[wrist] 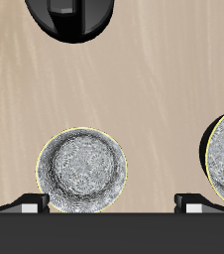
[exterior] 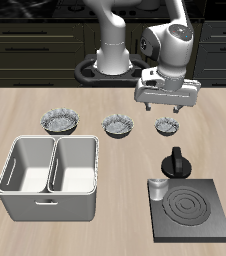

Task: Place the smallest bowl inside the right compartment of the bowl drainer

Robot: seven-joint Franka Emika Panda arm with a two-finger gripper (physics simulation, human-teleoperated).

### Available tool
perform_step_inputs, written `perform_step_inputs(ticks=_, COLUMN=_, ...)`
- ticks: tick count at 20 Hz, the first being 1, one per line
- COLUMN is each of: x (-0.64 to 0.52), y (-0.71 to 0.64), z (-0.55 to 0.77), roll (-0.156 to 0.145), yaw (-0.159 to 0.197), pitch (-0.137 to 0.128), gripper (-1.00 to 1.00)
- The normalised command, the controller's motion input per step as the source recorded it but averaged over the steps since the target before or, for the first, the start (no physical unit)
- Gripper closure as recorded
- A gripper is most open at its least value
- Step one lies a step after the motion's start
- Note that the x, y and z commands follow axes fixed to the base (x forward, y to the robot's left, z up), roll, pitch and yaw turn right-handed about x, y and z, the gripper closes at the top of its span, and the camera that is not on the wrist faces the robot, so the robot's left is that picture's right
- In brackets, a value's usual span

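The smallest bowl (exterior: 166, 125) stands upright on the wooden table, last in a row of three alike patterned bowls. My gripper (exterior: 168, 106) hangs just above it, open and empty. In the wrist view the smallest bowl (wrist: 82, 171) lies below my gripper (wrist: 112, 205), off centre towards one fingertip (wrist: 25, 206) and not touched. The bowl drainer (exterior: 47, 195) stands near the table's front edge, well away from the gripper. Both its bins are empty.
The mid-sized bowl (exterior: 118, 125) stands beside the smallest one and shows partly in the wrist view (wrist: 223, 149). The largest bowl (exterior: 60, 121) stands behind the drainer. A black stove plate (exterior: 213, 222), its black knob (exterior: 175, 162) and a small cup (exterior: 158, 190) are nearer the front edge.
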Motion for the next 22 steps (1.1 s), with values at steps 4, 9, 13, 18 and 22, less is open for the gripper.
perform_step_inputs(ticks=4, x=0.04, y=-0.11, z=-0.22, roll=-0.011, yaw=-0.018, pitch=0.019, gripper=-1.0)
perform_step_inputs(ticks=9, x=0.04, y=-0.03, z=-0.21, roll=-0.006, yaw=0.001, pitch=0.027, gripper=-1.0)
perform_step_inputs(ticks=13, x=0.05, y=-0.01, z=-0.23, roll=0.011, yaw=0.005, pitch=0.042, gripper=-1.0)
perform_step_inputs(ticks=18, x=0.04, y=-0.07, z=-0.21, roll=0.001, yaw=0.001, pitch=0.043, gripper=-1.0)
perform_step_inputs(ticks=22, x=0.02, y=-0.09, z=-0.17, roll=-0.015, yaw=0.002, pitch=0.027, gripper=-1.0)
